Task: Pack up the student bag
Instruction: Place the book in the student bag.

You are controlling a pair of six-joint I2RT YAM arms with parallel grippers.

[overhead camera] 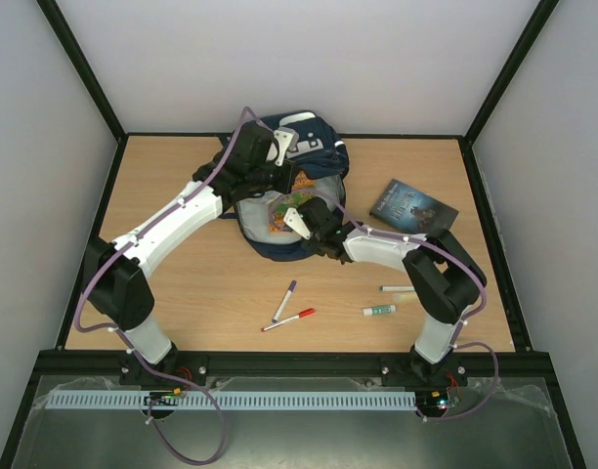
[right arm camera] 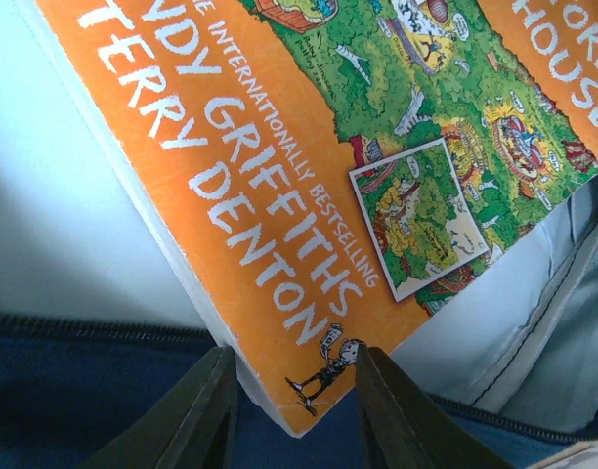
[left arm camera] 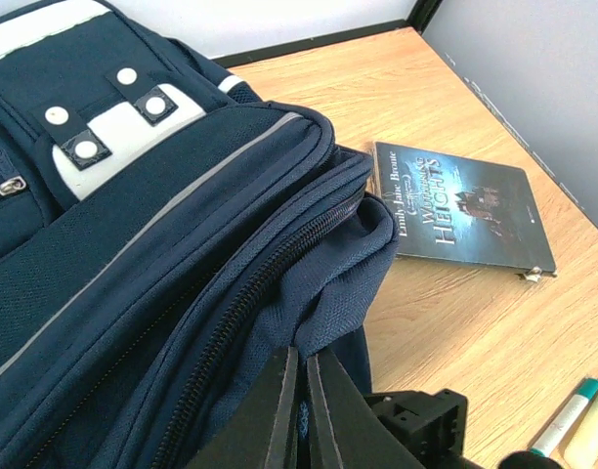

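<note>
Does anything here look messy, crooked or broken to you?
Nothing looks broken or spilled. The orange book lies askew in the open student bag, one corner between the fingers of the right gripper. A red marker and a glue stick lie loose on the table.

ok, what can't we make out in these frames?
Right wrist: orange paperback book, title cut off by frame edges; right gripper contact with it unclear, too close.
Top view: inside of navy blue fabric backpack, partly hidden under right gripper; print on red marker, too small.
Left wrist: fabric held by left gripper, partly hidden between its shut fingers.
</note>
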